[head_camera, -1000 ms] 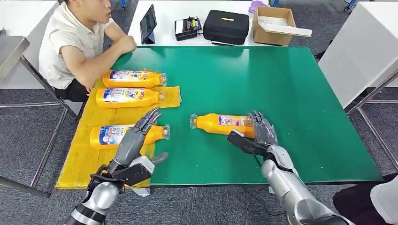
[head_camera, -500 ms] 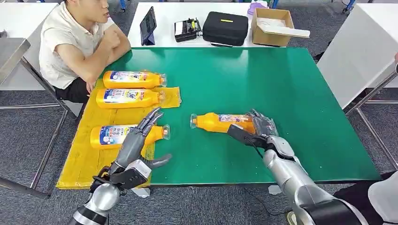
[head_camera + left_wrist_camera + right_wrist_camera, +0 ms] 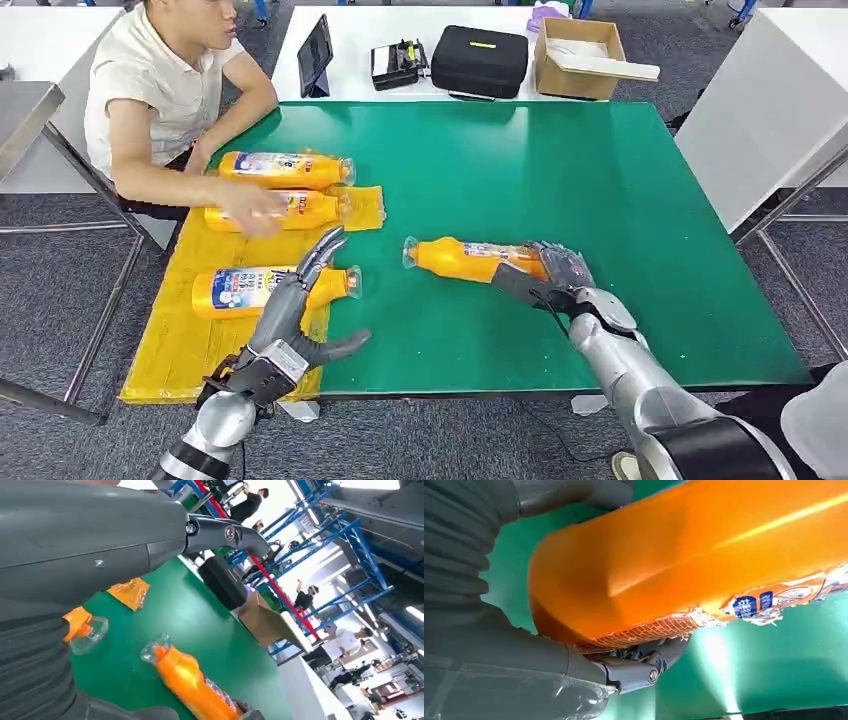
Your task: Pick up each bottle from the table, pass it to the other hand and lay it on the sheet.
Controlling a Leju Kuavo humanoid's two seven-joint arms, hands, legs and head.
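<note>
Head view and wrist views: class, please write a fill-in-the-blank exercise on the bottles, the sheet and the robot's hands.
1. The right hand grips an orange bottle by its ____ end.
2. ____ bottles lie on the yellow sheet.
3. The left hand holds ____.
4. The table top is ____.

Missing words: base; three; nothing; green

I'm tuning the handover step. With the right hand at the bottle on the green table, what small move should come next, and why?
Probably lift. The right hand grips the base end of the orange plastic bottle, fingers wrapped round it in the right wrist view, while the bottle lies on the green table. The left hand waits open above the yellow sheet, so raising the bottle clear and carrying it towards that hand seems right.
</note>
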